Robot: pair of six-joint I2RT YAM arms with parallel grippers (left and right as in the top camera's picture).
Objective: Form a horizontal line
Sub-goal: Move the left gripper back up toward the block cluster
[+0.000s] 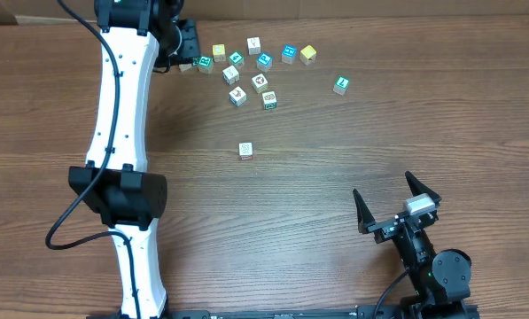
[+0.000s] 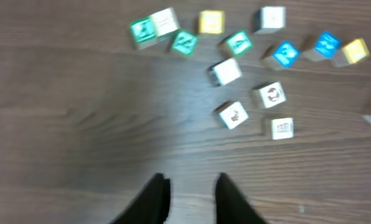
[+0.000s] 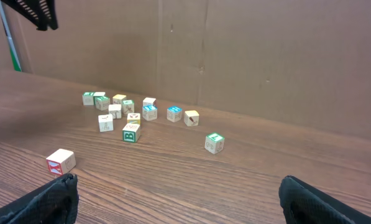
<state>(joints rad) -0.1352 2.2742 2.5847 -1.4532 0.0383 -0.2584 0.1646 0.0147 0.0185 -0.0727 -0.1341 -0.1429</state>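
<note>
The horizontal line is a short row at the left end of the cube cluster: a green-faced cube and a whitish one touch edge to edge, and a third green-faced cube lies just right of them, slightly turned. From overhead the row lies just below my left gripper. In the blurred left wrist view my left gripper is short of the cubes, its jaws a narrow gap apart with only bare wood between. My right gripper is wide open and empty at the near right.
Several loose cubes are scattered right of the row, with one green-faced cube further right. A lone red-and-white cube sits mid-table, also visible as a cube near the right gripper's left finger. A cardboard wall backs the table.
</note>
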